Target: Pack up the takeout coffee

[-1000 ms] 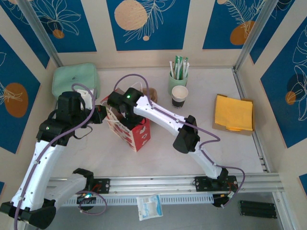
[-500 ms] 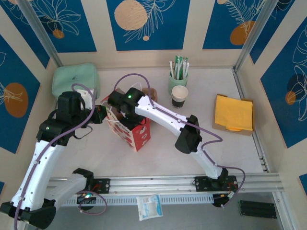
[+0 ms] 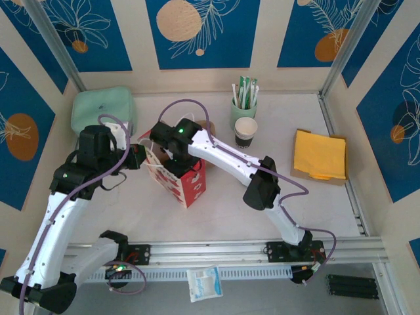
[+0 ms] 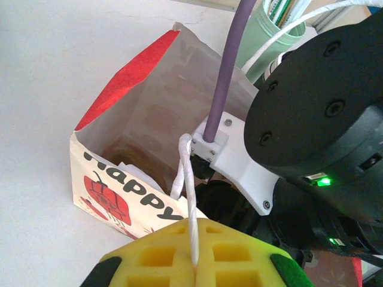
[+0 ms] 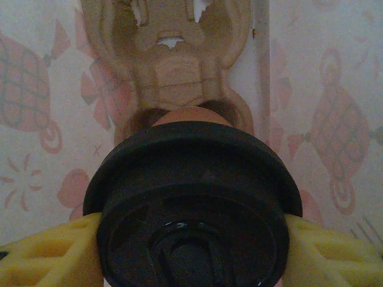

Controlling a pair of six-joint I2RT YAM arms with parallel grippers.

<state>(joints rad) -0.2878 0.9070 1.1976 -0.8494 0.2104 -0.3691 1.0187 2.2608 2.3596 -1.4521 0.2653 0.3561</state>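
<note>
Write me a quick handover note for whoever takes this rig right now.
Left gripper: shut on the white string handle of the paper bag, whose mouth is open.
Right gripper: inside the bag, shut on the takeout coffee by its black lid, above a cardboard carrier.
Done: coffee is in the bag.
To do: seat it, release, withdraw both arms.

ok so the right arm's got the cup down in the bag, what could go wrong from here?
1. The right gripper seems to grip the takeout coffee at lid level, so the lid could pop off.
2. The pulp carrier lies below, and the cup isn't clearly over a pocket. It could land on a rib and tip.
3. The left gripper holds the bag by its thin string handle alone. The right wrist crowding the mouth could drag or tear it.
</note>
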